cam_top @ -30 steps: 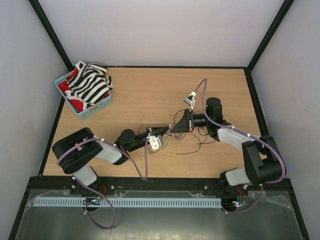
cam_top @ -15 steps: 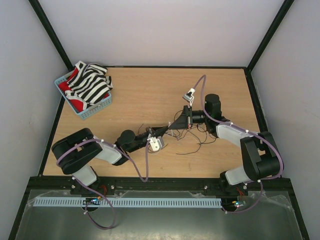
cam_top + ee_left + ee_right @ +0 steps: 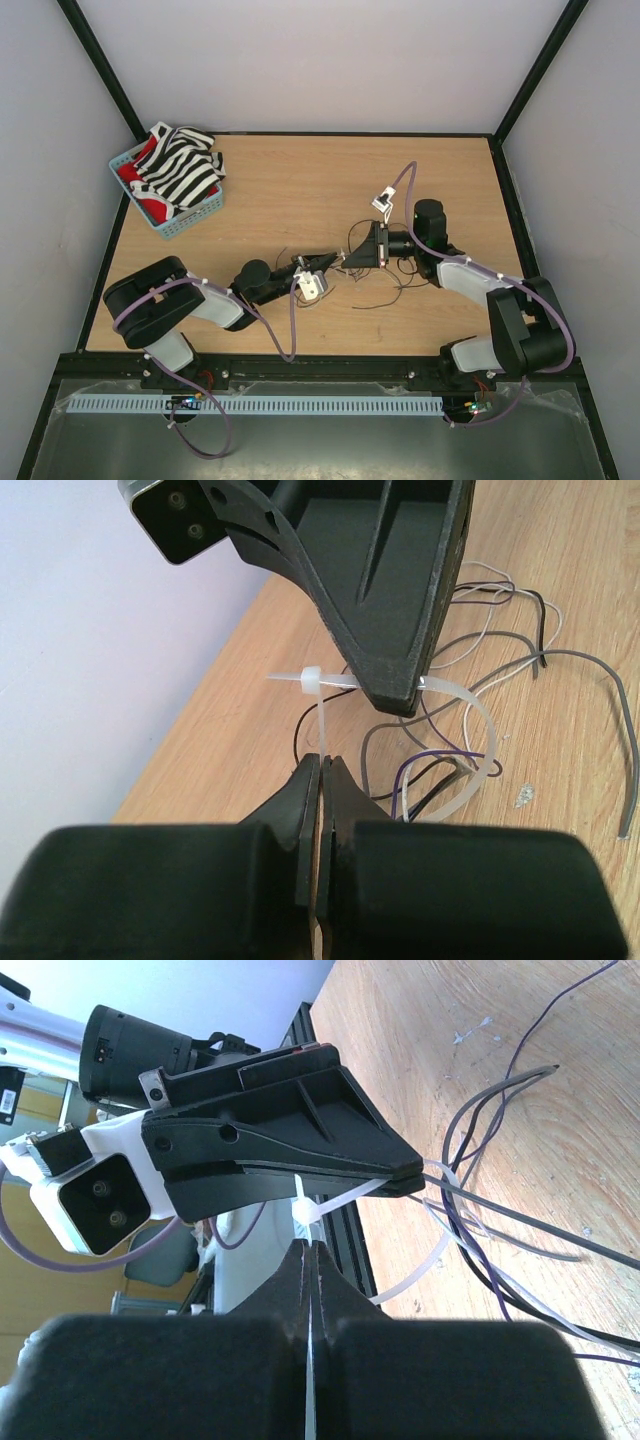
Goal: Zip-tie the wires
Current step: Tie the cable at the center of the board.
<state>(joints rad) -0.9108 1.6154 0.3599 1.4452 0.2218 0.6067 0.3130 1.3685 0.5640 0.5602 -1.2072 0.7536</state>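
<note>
The left pincer (image 3: 322,765) and right pincer (image 3: 308,1257) each clamp the zip tie (image 3: 310,677) strap beside its head, apparently to draw its loop snug around the wires (image 3: 585,657). These lie tangled mid-tabletop (image 3: 560,570) between both arms, with some strands inside the loop.

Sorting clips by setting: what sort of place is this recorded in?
Likely a lab robot test cell, not a home: a wooden table boxed in by plain pale walls and black frame posts, with the left arm and right arm bolted at its near edge.
</note>
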